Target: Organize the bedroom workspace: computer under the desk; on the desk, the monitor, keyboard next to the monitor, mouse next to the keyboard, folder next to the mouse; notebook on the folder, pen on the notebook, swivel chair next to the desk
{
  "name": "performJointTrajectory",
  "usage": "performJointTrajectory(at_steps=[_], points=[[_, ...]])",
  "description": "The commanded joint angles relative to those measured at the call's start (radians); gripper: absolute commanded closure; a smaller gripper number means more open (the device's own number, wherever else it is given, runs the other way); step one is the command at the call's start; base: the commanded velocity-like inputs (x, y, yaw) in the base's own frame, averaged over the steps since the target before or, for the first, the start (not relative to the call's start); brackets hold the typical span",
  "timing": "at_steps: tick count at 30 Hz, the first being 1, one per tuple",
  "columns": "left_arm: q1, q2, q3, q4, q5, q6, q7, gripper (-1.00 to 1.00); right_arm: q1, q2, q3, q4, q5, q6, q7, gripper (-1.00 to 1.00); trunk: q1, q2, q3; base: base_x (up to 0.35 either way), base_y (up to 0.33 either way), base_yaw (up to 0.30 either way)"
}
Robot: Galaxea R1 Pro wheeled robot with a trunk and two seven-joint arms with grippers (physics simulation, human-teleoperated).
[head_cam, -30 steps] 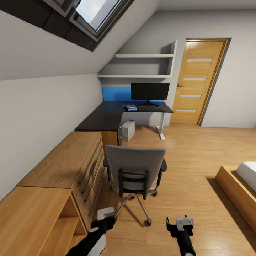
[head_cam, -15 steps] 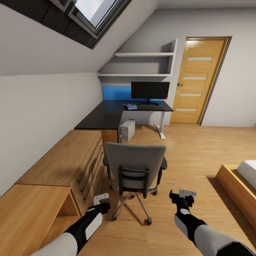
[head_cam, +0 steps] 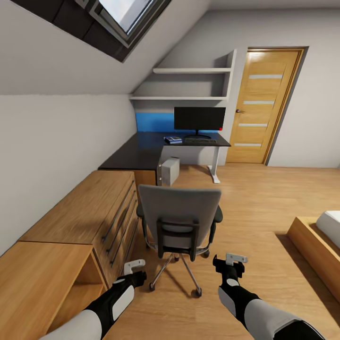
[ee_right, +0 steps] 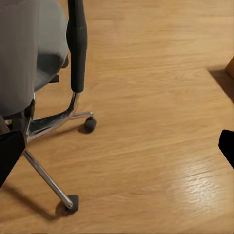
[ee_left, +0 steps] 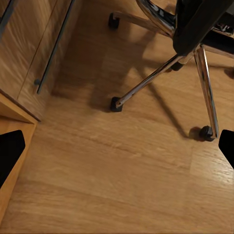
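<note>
Both arms reach low toward the swivel chair: the left end effector and right end effector flank its chrome base, both spread and empty. Beyond the chair, the monitor stands on the surface; its seat is hidden.

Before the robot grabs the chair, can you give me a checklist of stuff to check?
1. Chair straight ahead, back facing the robot: ok.
2. Left end effector open: ok, fingers apart in the left wrist view.
3. Right end effector open: ok.
4. Both end effectors holding nothing: ok.
5. Folder on the seat: cannot tell, the chair back hides it.
6. Monitor on the desk: ok.
</note>
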Motion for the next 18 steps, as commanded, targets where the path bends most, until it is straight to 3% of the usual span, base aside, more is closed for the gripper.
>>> performJointTrajectory(at_steps=[1, 7, 18], points=[[0.0, 0.001, -0.009, -0.002, 0.006, -0.002, 0.009, -1.0, -0.001, 0.0, 0.008, 0.001, -0.01, -0.005, -0.002, -1.0, 0.004, -0.008, -0.004, 0.0, 0.0, 0.0], [0.0, 0.0, -0.011, -0.002, 0.006, -0.04, 0.01, -1.0, -0.001, 0.001, 0.008, 0.0, -0.01, -0.021, -0.001, -1.0, 0.027, -0.05, -0.023, 0.0, 0.0, 0.0], [-0.001, -0.001, -0.011, -0.002, 0.006, -0.045, 0.01, -1.0, -0.001, 0.003, 0.009, 0.003, -0.01, -0.089, 0.0, -1.0, 0.069, -0.127, -0.057, 0.0, 0.0, 0.0]])
